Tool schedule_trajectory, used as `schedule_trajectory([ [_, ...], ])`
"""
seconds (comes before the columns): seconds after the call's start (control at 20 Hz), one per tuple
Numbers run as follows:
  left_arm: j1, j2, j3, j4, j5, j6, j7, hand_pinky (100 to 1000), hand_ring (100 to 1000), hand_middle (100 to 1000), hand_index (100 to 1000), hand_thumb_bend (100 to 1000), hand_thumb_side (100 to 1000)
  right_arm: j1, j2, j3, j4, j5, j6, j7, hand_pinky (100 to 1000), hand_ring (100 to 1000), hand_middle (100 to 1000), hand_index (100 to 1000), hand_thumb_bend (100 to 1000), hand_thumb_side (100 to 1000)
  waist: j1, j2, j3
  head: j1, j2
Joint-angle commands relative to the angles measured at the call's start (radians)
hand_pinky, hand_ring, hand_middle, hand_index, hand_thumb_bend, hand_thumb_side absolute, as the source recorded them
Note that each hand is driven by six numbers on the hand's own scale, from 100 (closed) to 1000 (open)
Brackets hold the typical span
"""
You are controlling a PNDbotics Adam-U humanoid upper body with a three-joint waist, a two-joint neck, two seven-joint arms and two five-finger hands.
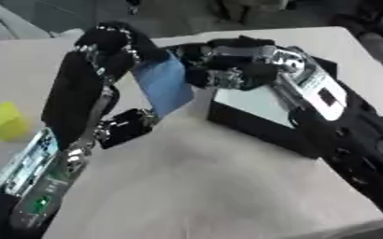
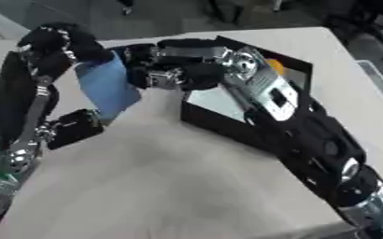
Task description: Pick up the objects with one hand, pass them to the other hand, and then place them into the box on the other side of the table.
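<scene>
Gripping a blue block (image 1: 164,86), both hands (image 1: 113,42) (image 1: 227,63) meet above the pale table (image 1: 211,186).

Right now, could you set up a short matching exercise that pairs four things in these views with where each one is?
Things:
1. blue block
2. yellow block
3. black box
4. orange item

Places:
A. inside the box, at its far end
B. on the table at the robot's far left
C. held up between the left hand and right hand
D. on the table, under the right arm

Pairs: 1-C, 2-B, 3-D, 4-A
</scene>
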Motion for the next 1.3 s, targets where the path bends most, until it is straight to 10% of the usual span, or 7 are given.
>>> schedule_trajectory([
  [0.05, -0.025, 0.003, 0.024, 0.007, 0.015, -0.005, -0.025, 751, 637, 521, 511, 317, 100, -0.02, -0.012, 0.032, -0.036, -0.027, 0.006, 0.014, 1000, 1000, 1000, 1000, 100, 731, -0.015, -0.006, -0.002, -0.005, 0.003],
  [1.3, -0.05, -0.027, 0.02, -0.036, -0.013, -0.041, -0.022, 739, 627, 509, 514, 334, 100, -0.035, 0.001, 0.024, 0.046, 0.104, -0.075, 0.014, 1000, 1000, 1000, 1000, 100, 796, -0.021, -0.004, -0.001, -0.016, 0.004],
])
